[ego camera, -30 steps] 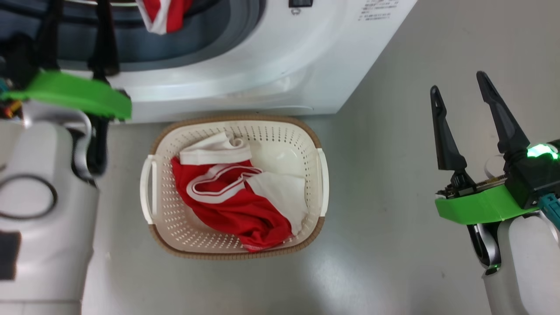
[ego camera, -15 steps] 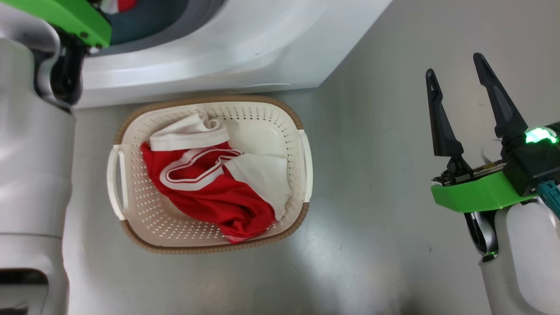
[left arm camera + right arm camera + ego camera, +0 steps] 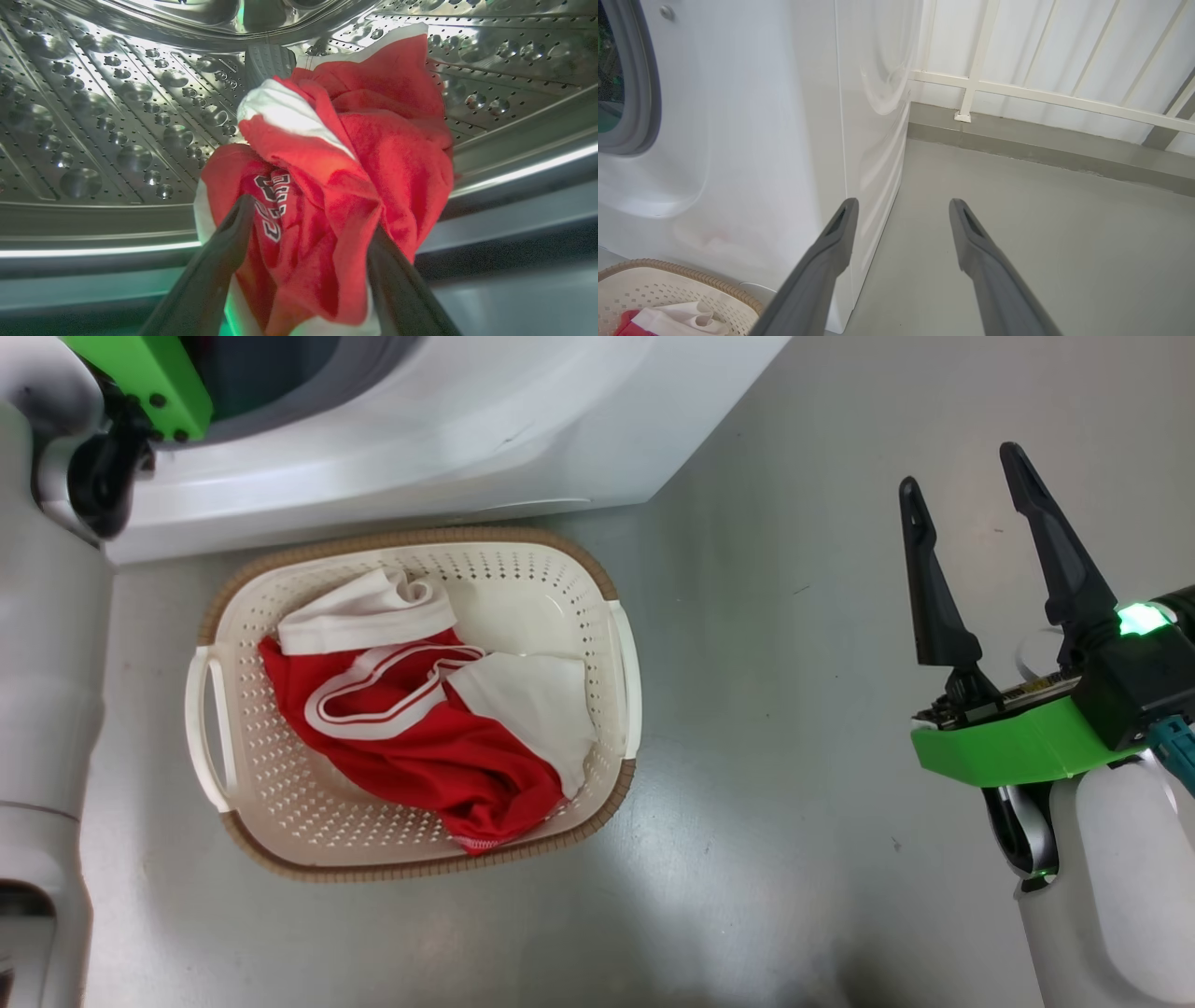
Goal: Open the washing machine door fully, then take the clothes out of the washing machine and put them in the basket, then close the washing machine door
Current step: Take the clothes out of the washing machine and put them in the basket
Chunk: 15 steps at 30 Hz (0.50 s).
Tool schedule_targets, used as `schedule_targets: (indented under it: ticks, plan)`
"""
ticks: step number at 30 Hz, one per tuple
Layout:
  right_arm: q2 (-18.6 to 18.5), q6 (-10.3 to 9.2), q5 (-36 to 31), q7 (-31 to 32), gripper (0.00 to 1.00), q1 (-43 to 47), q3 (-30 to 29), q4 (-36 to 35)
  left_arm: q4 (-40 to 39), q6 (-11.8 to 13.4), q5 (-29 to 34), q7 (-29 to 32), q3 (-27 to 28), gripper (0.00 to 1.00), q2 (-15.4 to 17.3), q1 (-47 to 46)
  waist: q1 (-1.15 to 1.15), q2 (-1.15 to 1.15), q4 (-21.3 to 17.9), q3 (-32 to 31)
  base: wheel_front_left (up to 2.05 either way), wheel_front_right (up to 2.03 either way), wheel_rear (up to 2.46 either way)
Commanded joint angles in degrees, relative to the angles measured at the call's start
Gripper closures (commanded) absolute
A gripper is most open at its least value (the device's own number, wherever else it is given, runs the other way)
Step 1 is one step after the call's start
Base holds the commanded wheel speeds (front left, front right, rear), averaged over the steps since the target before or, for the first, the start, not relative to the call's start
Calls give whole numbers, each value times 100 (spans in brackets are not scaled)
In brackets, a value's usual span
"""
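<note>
Inside the steel drum of the washing machine lies a bunched red garment with white trim. My left gripper is open, its two fingers straddling the near end of the cloth. The cream basket stands on the floor before the machine and holds red and white clothes. My right gripper hangs open and empty over the bare floor, well right of the basket. The washing machine door is out of view.
My pale left forearm rises along the left edge, beside the basket's left handle. The washer's right side faces grey floor, with a white railing and wall behind. The basket's corner shows low left.
The head camera has turned, so the basket and washer sit further left in the picture. My left arm has gone deeper into the drum, its fingers out of the head view. The right gripper has barely shifted.
</note>
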Motion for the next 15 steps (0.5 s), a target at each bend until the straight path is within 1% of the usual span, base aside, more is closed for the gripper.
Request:
schedule_targets:
  ticks: [1,2,4,5,9,15]
  plan:
    - [8,35,49,-31,0,6,133,-128,-47,48,70,82,12,0,288,-64,0,0,-9,3,0,0,0]
    - [8,35,58,-31,0,7,136,-131,-28,54,76,103,-3,0,291,-75,0,0,-11,4,0,0,0]
    - [8,35,70,-31,0,4,135,-131,6,70,84,123,-28,78,293,-87,0,0,-13,9,0,0,0]
    - [8,35,76,-31,0,4,133,-133,19,72,84,120,-37,100,292,-86,0,0,-12,11,0,0,0]
    - [8,35,79,-31,0,6,104,-132,37,52,36,62,-46,100,277,-63,0,0,13,11,0,0,0]
    - [8,35,47,-31,0,9,42,-96,-61,13,-16,-302,-64,100,261,80,-1,0,114,-35,0,0,0]
